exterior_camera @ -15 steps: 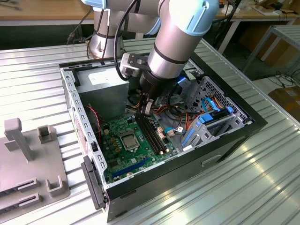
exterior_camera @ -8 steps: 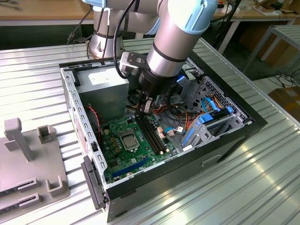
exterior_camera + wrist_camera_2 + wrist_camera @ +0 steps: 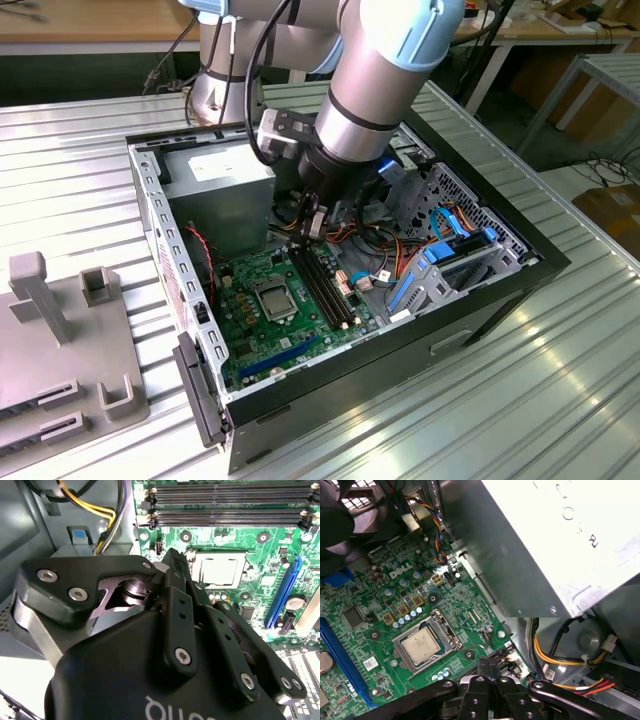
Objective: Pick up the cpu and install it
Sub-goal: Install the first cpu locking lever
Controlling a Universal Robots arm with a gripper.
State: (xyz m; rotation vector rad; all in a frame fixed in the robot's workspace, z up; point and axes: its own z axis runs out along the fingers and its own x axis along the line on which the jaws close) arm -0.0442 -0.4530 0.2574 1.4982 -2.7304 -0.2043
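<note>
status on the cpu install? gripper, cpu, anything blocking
Gripper shut, holding nothing, above the memory slots. Cpu lying in its socket on the green board. Nothing over the socket; power supply box stands beside it.

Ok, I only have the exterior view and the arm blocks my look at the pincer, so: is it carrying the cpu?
Observer: No. In the first wrist view the cpu lies flat in its socket, silver face up.
Operator: And the pincer itself?
Observer: In both wrist views the pincer is shut, with nothing in it.
Operator: Is it touching the cpu?
Observer: No. In the second wrist view its tip stands beside the socket, apart from the cpu.
</note>
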